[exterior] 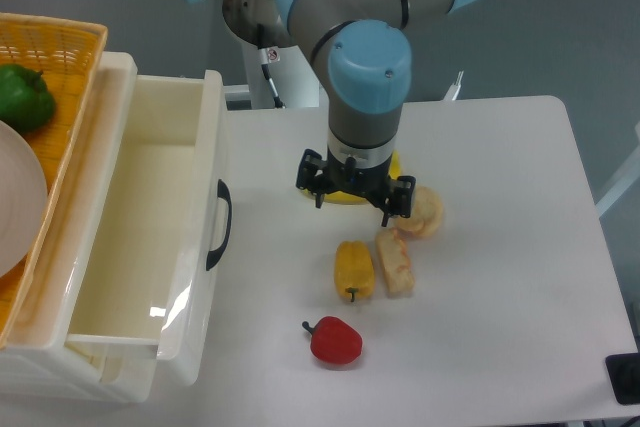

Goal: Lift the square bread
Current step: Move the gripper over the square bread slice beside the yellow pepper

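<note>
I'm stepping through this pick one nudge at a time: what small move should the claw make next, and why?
Probably slide the claw a little toward the camera and slightly right. It is open and sits behind the square bread, which lies flat and untouched between the yellow pepper and the round bun. Centre it over the bread before descending.

We take this for a robotics lab, since we see a bare white table [500,277] against a plain grey wall, an industrial arm [365,57] mounted at its far edge, and toy food [335,340] laid out beside a white plastic drawer [150,247] and wicker basket [60,47].
</note>
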Controlling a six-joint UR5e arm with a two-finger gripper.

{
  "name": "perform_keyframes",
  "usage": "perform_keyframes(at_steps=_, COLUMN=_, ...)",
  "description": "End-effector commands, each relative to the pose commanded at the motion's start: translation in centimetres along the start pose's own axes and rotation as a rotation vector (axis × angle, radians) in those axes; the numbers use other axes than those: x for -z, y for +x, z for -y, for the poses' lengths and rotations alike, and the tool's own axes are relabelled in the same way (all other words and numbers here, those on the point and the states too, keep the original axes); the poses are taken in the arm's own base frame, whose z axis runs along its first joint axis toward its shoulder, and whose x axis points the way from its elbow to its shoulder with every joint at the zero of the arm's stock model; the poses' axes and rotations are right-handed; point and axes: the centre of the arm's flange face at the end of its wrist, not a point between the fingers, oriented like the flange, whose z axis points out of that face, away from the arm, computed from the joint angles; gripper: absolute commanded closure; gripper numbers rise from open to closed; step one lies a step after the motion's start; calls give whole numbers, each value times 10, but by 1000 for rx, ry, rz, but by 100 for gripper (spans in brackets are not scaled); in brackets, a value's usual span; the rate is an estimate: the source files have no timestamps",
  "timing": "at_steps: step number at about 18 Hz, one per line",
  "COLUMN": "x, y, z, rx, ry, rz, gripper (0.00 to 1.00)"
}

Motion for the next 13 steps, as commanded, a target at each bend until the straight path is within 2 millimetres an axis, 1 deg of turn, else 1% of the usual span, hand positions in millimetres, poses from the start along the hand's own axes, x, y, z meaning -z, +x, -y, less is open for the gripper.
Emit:
perform_keyframes(at_steps=1, x=-5, y=-5, z=-4, rx=11, ry=3, rz=2, gripper=0)
perform_keyframes(at_steps=3, x=-15, y=-11, z=-5, rx=18, ry=19, rz=21, gripper=0)
perform_keyframes(at_steps=6, x=-41, y=-20, z=-3, rx=69, ry=-3, rz=5, gripper=0)
perform_keyframes(at_steps=8, x=-46, y=-23, z=-2, rx=106, ry=-6, rz=-2, gripper=0)
perform_keyframes(at_steps=13, x=-75, y=-38, z=6, rx=112, ry=-11, rz=14, gripper=0)
